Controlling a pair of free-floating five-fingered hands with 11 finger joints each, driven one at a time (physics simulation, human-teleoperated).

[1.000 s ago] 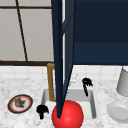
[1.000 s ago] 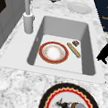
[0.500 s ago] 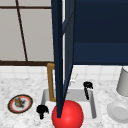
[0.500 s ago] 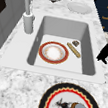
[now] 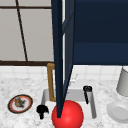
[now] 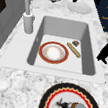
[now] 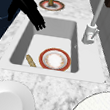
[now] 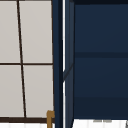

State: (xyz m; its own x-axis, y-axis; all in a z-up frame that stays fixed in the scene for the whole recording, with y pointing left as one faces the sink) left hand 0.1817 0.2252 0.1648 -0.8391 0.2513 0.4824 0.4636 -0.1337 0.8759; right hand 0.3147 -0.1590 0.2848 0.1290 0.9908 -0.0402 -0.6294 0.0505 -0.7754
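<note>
While both hands hover at the sink, neither holds anything.
At the near left corner, the left hand hangs with fingers curled loosely down, just off the rim. Over the sink's right side, the right hand points straight fingers down into the basin. On the basin floor lie a red-rimmed plate and, right of it, a wooden stick. Left, on the counter, sits a patterned plate.
</note>
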